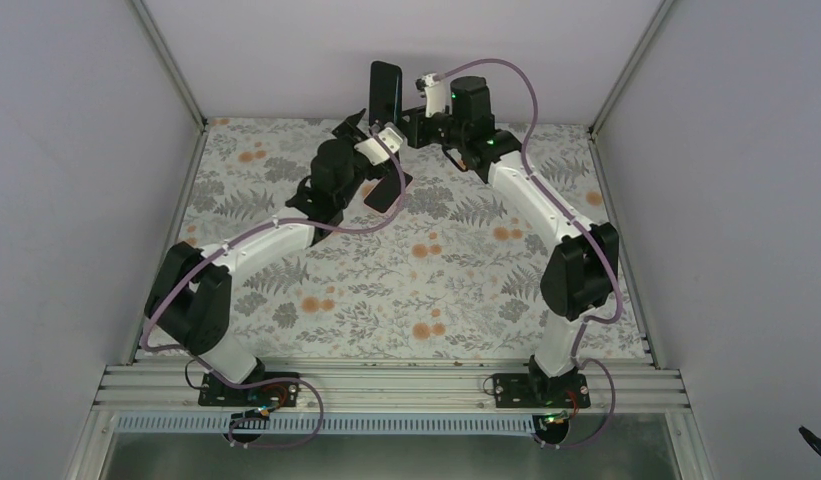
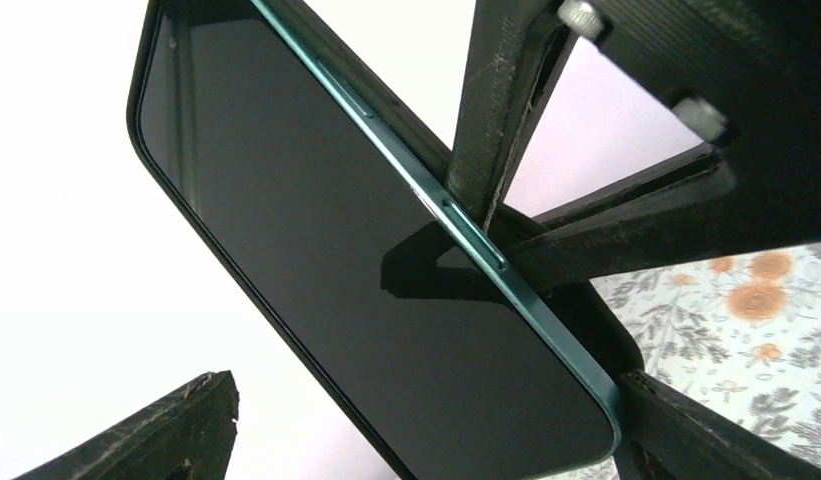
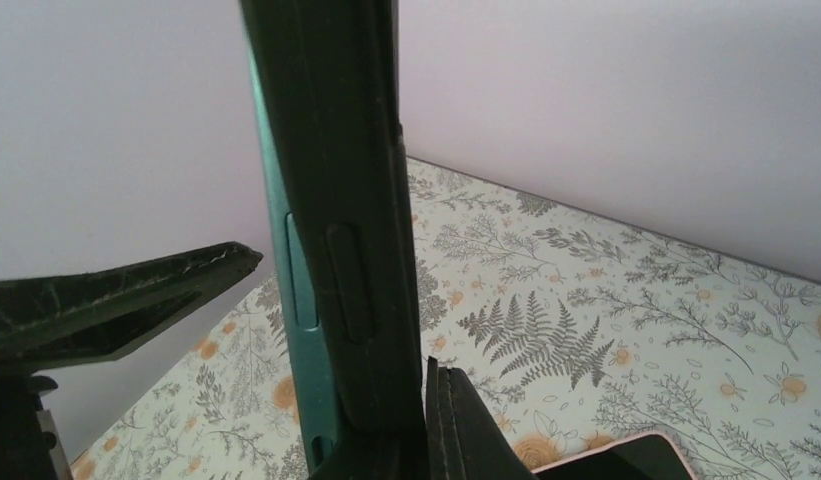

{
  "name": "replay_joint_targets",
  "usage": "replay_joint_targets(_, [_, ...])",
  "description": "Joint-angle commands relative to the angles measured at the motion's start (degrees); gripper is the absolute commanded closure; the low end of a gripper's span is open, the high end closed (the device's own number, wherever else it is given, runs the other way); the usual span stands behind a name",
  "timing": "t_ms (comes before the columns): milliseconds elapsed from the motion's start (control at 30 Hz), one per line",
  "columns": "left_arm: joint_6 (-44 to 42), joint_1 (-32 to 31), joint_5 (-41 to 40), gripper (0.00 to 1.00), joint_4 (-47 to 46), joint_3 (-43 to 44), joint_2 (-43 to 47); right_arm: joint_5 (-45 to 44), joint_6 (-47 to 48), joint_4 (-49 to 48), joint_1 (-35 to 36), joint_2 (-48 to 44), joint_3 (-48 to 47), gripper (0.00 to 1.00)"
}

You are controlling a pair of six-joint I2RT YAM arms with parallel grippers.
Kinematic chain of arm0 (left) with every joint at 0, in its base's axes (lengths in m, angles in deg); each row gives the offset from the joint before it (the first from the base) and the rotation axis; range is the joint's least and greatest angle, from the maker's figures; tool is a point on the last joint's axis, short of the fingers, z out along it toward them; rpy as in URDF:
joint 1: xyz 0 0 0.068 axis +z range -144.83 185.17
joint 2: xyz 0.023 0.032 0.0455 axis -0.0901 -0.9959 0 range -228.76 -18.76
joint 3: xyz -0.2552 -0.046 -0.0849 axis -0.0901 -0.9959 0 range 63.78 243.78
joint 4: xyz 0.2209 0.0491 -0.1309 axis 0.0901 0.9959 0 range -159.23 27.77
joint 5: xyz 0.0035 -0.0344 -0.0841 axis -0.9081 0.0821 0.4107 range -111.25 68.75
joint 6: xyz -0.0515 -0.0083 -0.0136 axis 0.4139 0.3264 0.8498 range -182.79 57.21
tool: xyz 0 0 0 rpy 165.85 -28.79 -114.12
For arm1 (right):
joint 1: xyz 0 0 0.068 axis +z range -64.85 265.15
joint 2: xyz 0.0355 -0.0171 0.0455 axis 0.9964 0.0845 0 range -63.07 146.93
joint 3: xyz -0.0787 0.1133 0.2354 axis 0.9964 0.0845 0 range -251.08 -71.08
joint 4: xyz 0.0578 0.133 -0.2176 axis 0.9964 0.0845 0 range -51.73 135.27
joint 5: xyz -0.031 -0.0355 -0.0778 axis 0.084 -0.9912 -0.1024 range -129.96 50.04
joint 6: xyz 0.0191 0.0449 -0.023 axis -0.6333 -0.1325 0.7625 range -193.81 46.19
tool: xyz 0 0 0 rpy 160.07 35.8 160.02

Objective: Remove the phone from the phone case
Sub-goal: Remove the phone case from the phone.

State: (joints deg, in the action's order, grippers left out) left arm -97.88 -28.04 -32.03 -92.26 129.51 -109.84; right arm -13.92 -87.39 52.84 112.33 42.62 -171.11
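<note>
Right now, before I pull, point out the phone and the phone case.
phone [image 2: 336, 280]: left wrist view, middle of its black glass face.
phone case [image 3: 626, 462]: right wrist view, dark shell standing upright in the middle.

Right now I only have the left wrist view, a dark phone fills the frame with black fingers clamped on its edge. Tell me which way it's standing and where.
Observer: From the top view, the phone stands on end near the back wall, gripped at its lower end by the right tool.
Operator: Okay, and is there a pink case anywhere? I can't see one.
Observer: No, the right wrist view shows the corner of another, pink-rimmed phone lying flat on the table, close to the phone.
</note>
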Motion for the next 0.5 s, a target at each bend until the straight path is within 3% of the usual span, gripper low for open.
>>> replay_joint_targets(0, [-4.5,0.5,-16.0,0.12,-18.8,-1.9,-1.9,11.3,-0.8,-0.2,0.9,-2.9,3.2,0.97])
replay_joint_targets(200, [-15.2,-0.9,-25.1,0.36,-41.5,-6.3,-4.4,22.7,1.9,2.1,0.4,-2.7,5.6,0.97])
replay_joint_targets(333, [-21.3,-1.4,-29.1,0.39,-53.4,-6.4,-6.8,29.6,4.6,5.1,-0.1,-2.7,4.6,0.97])
replay_joint_targets(467, [-23.5,-1.3,-30.3,0.35,-60.2,-6.5,-8.2,34.6,12.5,18.3,-0.1,0.6,-0.9,0.97])
